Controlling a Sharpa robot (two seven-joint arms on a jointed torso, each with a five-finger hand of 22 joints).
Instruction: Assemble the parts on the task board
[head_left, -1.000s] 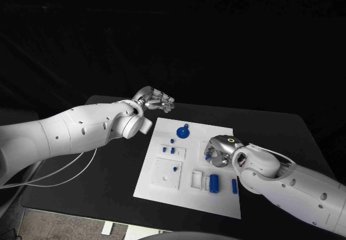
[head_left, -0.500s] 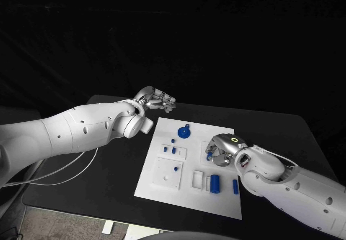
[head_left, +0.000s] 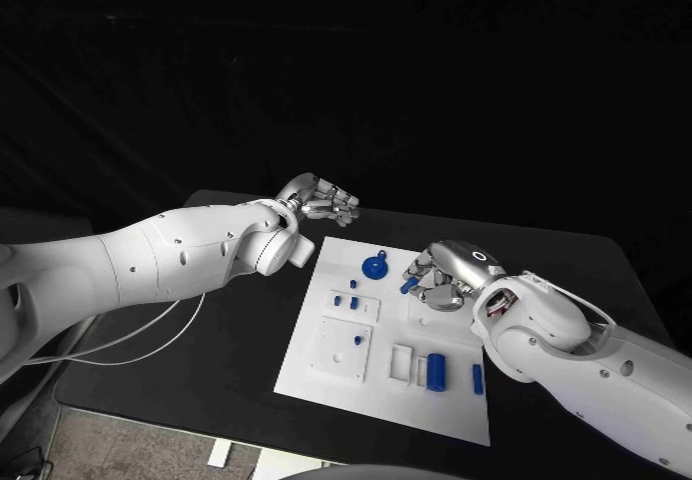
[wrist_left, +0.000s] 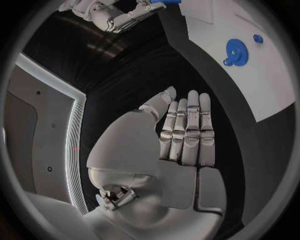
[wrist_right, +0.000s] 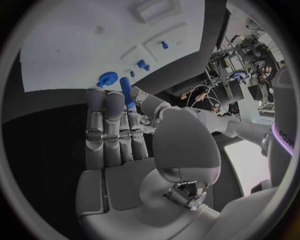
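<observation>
The white task board (head_left: 378, 385) lies in the middle of the black table. My right hand (head_left: 444, 278) hovers over the board's far right part and pinches a small blue peg (head_left: 410, 285) between thumb and fingers; the peg (wrist_right: 127, 90) also shows in the right wrist view. A round blue gear (head_left: 375, 267) lies just left of that hand. My left hand (head_left: 323, 200) floats beyond the board's far left corner, fingers partly curled and holding nothing (wrist_left: 186, 125). Two blue cylinders (head_left: 438, 371) lie near the board's front right.
Small blue pegs (head_left: 346, 300) stand in a block on the board's left half, with white recessed blocks (head_left: 340, 348) nearer the front. Bare black table (head_left: 231, 340) lies left of the board under my left arm. A white cable (head_left: 144, 345) hangs there.
My right hand has risen off the board and moved toward its far side with the blue peg in its fingers. The left hand has stayed about where it was.
</observation>
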